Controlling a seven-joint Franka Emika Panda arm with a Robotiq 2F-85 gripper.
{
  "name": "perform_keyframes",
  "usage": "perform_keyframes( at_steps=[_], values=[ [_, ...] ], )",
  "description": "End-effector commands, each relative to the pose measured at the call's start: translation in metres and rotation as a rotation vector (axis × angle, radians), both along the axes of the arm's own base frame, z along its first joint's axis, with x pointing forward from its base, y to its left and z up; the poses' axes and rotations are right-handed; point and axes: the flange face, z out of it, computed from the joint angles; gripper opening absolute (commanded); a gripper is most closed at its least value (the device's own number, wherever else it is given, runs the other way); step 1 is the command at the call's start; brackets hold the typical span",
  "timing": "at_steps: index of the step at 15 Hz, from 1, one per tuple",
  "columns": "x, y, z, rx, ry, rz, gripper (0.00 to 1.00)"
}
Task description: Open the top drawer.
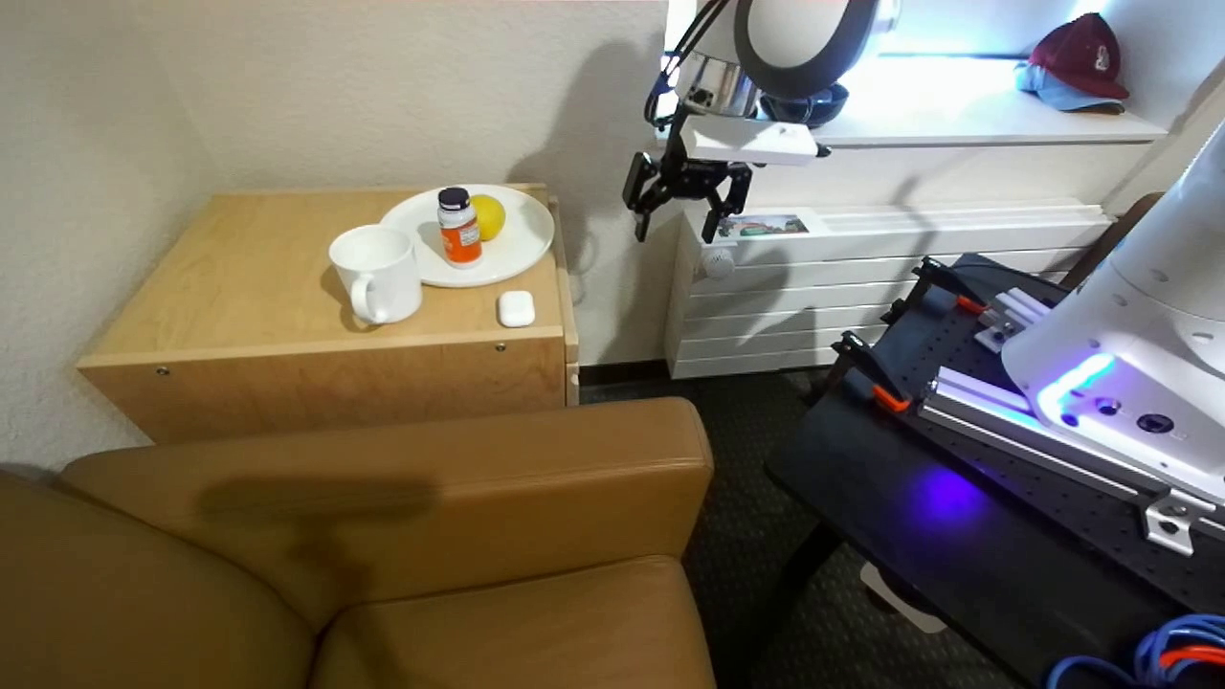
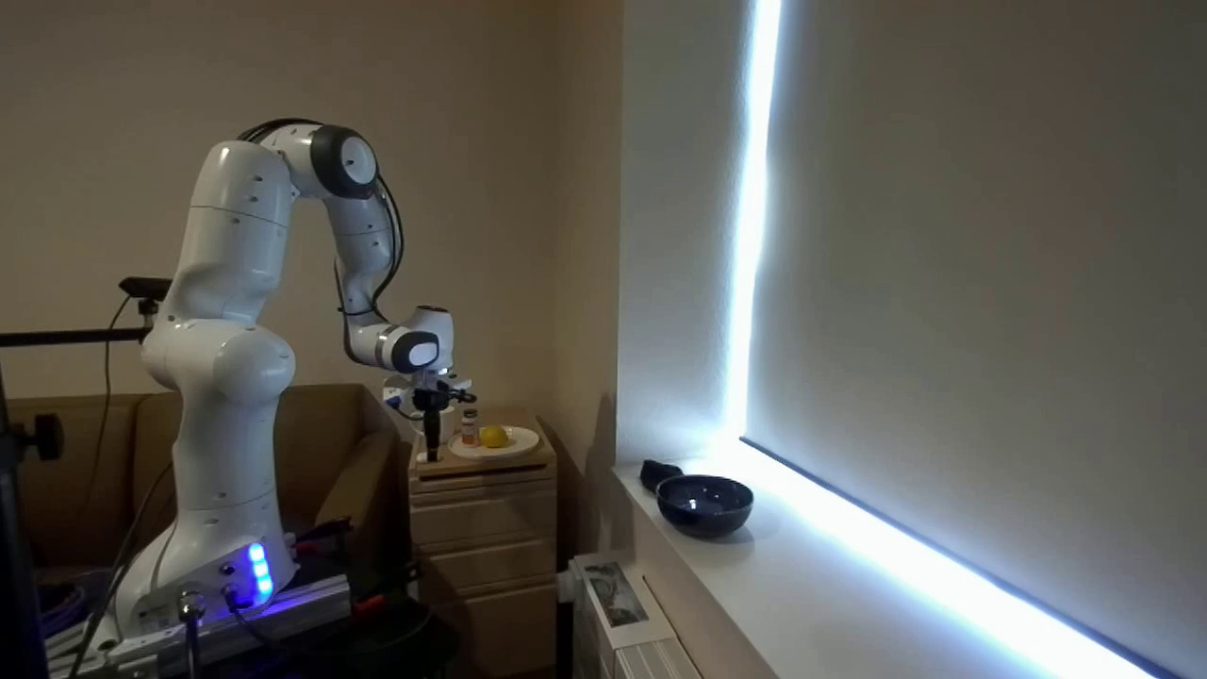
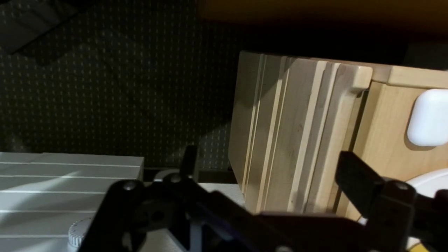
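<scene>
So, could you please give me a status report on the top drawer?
Gripper open, empty. Top drawer apparently shut. No obstruction visible against its front.

Above the top drawer [image 3: 338,122], the tabletop [image 1: 239,277] carries, in an exterior view, a mug [image 1: 378,276] left of a plate [image 1: 528,239] bearing bottle [image 1: 460,232] and fruit [image 1: 492,217], a case [image 1: 516,308] before the plate.

glossy white Panda arm [image 2: 236,255], super chunky rounded joints [image 2: 255,368], dark-ringed caps [image 2: 359,160], black cables [image 2: 400,236], neon-ish blue base lights [image 2: 259,571], kinda spindly black Robotiq gripper [image 1: 676,233]

No legible lettering anywhere
</scene>
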Motion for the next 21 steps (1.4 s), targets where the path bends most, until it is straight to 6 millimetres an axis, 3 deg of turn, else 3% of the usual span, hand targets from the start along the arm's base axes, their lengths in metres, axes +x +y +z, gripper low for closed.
perform_keyframes(
  at_steps=[1,5,9,10,21],
  values=[
    [0.013,0.006,-0.021,0.003,0.014,-0.003,1.00],
    [0.033,0.027,-0.044,0.071,-0.003,-0.043,1.00],
    [0.047,0.031,-0.079,0.010,-0.006,-0.064,1.00],
    [0.038,0.027,-0.062,0.028,0.006,-0.055,1.00],
    [0.048,0.046,-0.110,0.036,-0.104,-0.078,1.00]
  ],
)
